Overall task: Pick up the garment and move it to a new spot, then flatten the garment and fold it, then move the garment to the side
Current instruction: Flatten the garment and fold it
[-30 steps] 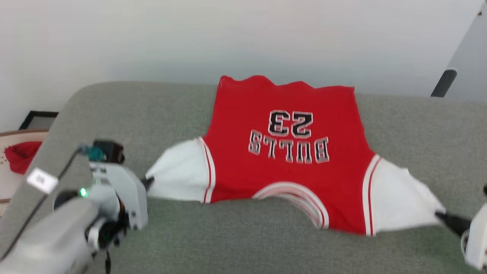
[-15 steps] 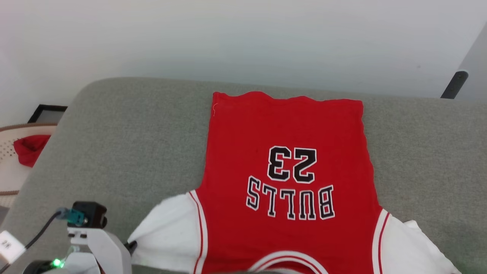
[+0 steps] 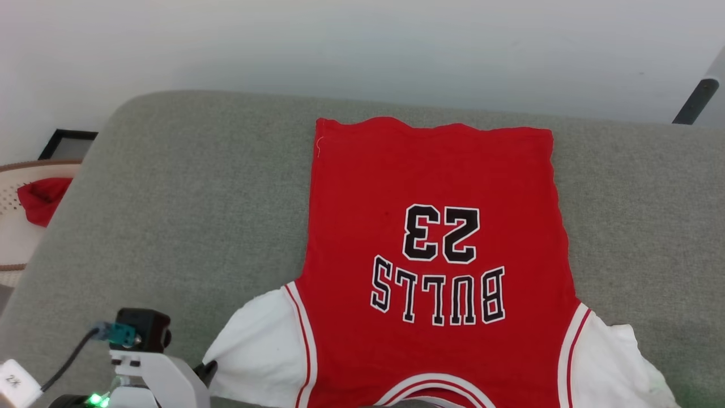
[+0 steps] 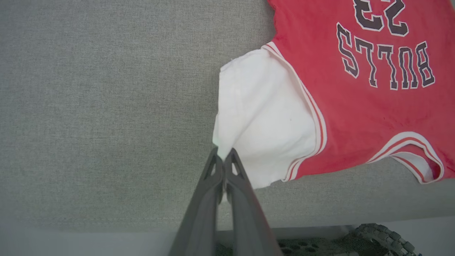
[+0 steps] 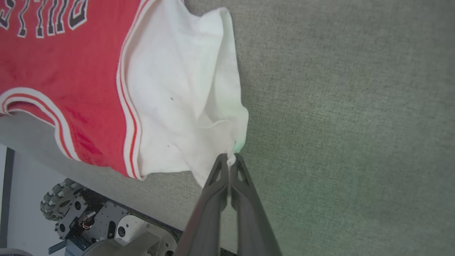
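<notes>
Head view: the garment (image 3: 436,187) lies print-up on the grey cushion (image 3: 187,198). Its hem points to the far edge and its collar sits at the near edge, a little right of centre. The red body looks smooth. The left gripper (image 3: 207,369) is at the tip of the left white sleeve, by the near-left corner. A small red cloth (image 3: 41,198) sits in a pale basket (image 3: 8,249) beyond the cushion's left edge, well apart.

Left wrist view: fingers clenched on the sleeve's outer corner, with white cloth pinched between them. The sleeve is creased.

Right wrist view: the right gripper (image 5: 230,160) is clamped on the other sleeve's corner. The cuff is doubled back on itself.

Judgement: the relocation looks done and flattening is nearly finished. Only the sleeves need smoothing. Folding and moving it aside are not yet begun.
</notes>
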Robot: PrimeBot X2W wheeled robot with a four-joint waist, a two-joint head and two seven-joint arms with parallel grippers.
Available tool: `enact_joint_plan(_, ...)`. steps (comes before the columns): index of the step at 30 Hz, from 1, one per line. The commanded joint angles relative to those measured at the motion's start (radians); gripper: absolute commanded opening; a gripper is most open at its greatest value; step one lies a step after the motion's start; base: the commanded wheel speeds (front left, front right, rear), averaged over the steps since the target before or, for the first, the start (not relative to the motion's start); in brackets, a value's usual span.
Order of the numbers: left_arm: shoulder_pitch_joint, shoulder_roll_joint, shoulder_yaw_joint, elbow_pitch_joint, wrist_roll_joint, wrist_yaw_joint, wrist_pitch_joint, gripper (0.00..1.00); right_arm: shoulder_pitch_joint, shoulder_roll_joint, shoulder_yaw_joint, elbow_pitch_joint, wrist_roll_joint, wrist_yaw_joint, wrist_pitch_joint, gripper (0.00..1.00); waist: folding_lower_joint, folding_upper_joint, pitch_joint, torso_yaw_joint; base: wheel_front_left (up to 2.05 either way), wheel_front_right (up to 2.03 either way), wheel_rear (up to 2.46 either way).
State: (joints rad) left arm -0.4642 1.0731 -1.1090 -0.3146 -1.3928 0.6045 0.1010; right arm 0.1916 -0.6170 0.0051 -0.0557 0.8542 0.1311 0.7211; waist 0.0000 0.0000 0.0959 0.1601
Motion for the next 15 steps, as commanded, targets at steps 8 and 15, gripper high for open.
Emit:
enact_joint_plan(8, -0.01, -0.053, -0.004, 0.048, 0.034, -0.006, -0.036, 0.0, -0.028, 0.052, -0.023, -0.058, -0.091, -0.001, 0.066, 1.0, 0.0, 0.0, 0.028, -0.006, 0.0, 0.0, 0.0)
enact_joint_plan(15, -0.012, -0.103, 0.0, 0.085, 0.061, -0.024, -0.09, 0.0, -0.055, 0.066, -0.067, -0.163, -0.152, -0.001, 0.114, 1.0, 0.0, 0.0, 0.05, -0.005, 0.0, 0.0, 0.0)
